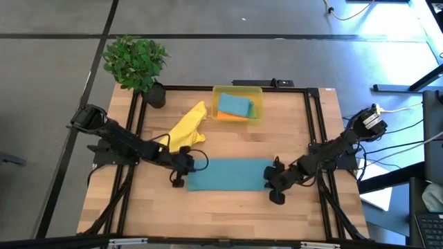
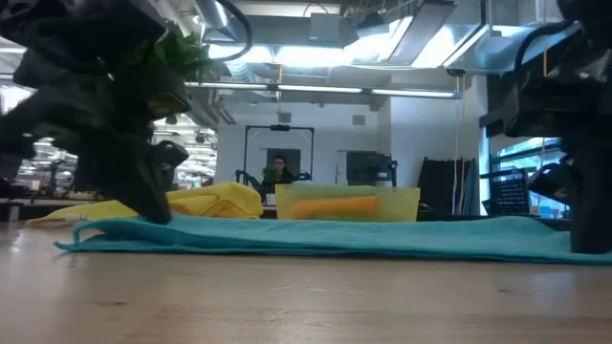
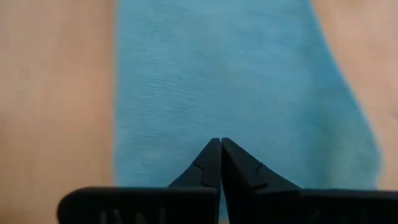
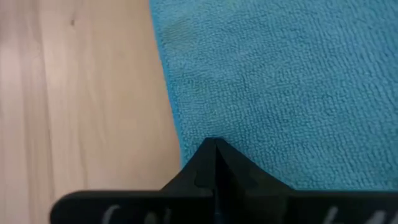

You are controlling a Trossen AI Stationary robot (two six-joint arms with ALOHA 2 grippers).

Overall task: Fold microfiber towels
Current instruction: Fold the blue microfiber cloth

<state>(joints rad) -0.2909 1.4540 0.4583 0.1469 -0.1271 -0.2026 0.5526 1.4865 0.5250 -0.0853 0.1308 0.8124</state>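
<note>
1. Plainly, the left gripper (image 1: pixel 181 166) sat at the 9 o'clock end of the teal towel (image 1: pixel 228 174), its fingers (image 3: pixel 217 163) drawn together to a point with the cloth under them, as the left wrist view showed.
2. Behind that gripper, toward 11 o'clock from the towel, a yellow towel (image 1: pixel 187 126) lay crumpled and loose on the table (image 1: pixel 228 207), not touched by either arm.
3. The teal towel lay flat near the table's middle, its long axis running from 9 o'clock to 3 o'clock, so it stretched straight between the two arms.
4. At 12 o'clock from it stood a yellow bin (image 1: pixel 237 104) holding another teal towel (image 1: pixel 233 105) on top of an orange towel (image 1: pixel 232 117), well apart from the work.
5. The right gripper (image 1: pixel 272 180) sat at the 3 o'clock end, fingers likewise closed tight over the towel's edge, seen in the right wrist view.
6. Judging from this, each arm was equally near its own short edge, and the coming fold would likely turn on carrying one end along that long axis toward the other.
</note>
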